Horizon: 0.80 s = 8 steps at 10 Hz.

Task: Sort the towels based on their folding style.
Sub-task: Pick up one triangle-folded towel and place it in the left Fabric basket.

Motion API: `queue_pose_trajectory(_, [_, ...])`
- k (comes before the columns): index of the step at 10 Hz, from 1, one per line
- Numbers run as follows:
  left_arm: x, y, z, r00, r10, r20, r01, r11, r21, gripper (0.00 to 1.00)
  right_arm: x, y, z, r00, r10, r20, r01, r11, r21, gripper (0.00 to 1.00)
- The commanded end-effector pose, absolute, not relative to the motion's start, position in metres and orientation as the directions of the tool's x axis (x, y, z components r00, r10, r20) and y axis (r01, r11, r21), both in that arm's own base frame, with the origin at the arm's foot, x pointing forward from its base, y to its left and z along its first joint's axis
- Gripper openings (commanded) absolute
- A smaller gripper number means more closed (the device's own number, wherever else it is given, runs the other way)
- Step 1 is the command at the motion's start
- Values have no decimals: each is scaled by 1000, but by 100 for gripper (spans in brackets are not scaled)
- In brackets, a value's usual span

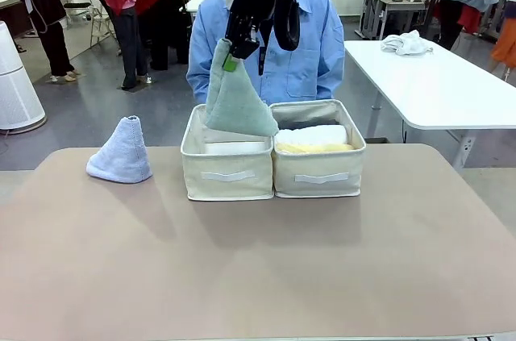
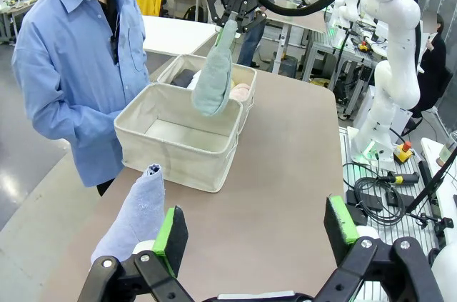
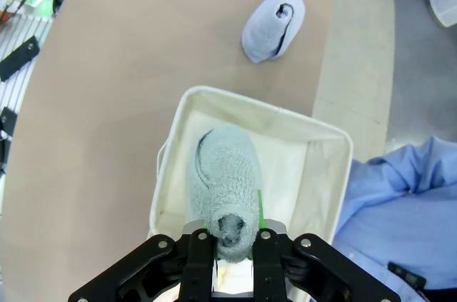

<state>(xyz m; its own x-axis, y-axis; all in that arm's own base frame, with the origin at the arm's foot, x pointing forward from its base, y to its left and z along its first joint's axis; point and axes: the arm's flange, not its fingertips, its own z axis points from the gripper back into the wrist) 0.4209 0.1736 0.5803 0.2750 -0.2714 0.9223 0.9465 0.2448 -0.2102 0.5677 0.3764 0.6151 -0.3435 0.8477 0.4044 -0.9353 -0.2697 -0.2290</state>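
**A:** The right pincer [image 1: 235, 52] is clamped on the tip of the grey-green cone towel [image 1: 239, 99]. The towel hangs over the left beige bin [image 1: 227, 173], and from the front its lower corner overlaps the wall next to the right beige bin [image 1: 319, 176]. Risk?

**B:** If released off-centre, the cone could catch that wall. It could also tip into the right bin, onto the white rolled towel [image 1: 310, 135] and the yellow rolled towel [image 1: 316, 148]. That is the wrong pile.

**A:** Grip?

**B:** Only the tip is pinched, so the terry could slip out early. Dropped from this height, the cone likely lands on its side or slumps out of shape.

**A:** Left pincer [image 2: 255, 230]?

**B:** Its jaws are wide apart and hold nothing. It is held high, back from the lavender-blue cone towel [image 2: 136, 216] on the counter [image 1: 258, 260]. A careless advance could knock that cone over before the fingers straddle it.
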Motion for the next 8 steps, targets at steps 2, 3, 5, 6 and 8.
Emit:
queue_pose_trajectory(2, [419, 173, 581, 256, -255, 932, 950, 243, -195, 100, 584, 404, 628, -319, 850, 420, -946, -260, -191, 18])
queue_pose_trajectory(3, [419, 173, 581, 256, -255, 932, 950, 243, -195, 100, 587, 414, 626, -318, 850, 420, -947, -269, -173, 18])
queue_pose_trajectory(5, [419, 173, 581, 256, -255, 932, 950, 243, -195, 100, 599, 427, 613, -308, 861, 405, -951, -282, -125, 18])
queue_pose_trajectory(6, [419, 173, 581, 256, -255, 932, 950, 243, -195, 100, 602, 430, 606, -297, 874, 385, -955, -281, -99, 18])
queue_pose_trajectory(8, [419, 173, 581, 256, -255, 932, 950, 243, -195, 100, 607, 431, 596, -284, 902, 324, -958, -280, -61, 18])
